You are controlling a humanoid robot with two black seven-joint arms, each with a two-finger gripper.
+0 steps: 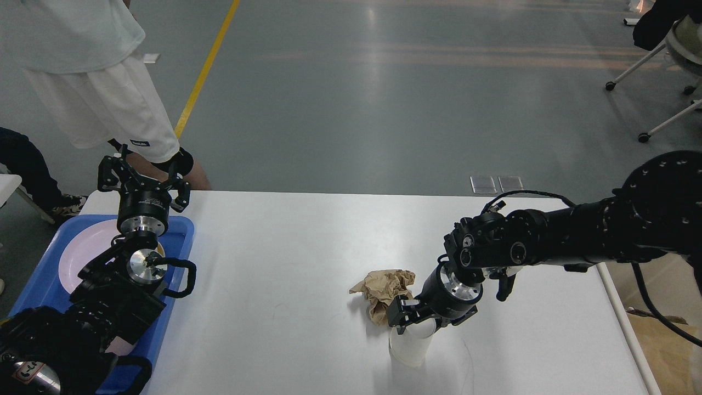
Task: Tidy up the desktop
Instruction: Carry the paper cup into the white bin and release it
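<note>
Our right gripper (407, 320) points down at the near middle of the white tabletop (307, 247), its fingers closed around the rim of a white paper cup (409, 345) that stands upright directly beneath them. A crumpled brown paper (384, 288) lies just to the left of the cup, touching or nearly so. Our left gripper (143, 175) hovers well apart at the far left, fingers spread and empty, above a blue tray (178, 236) holding a pink plate (82, 247). The right arm is by far the nearer to the clutter.

The left arm hides much of the pink plate (74, 255); the blue tray (181, 233) runs off-frame.
</note>
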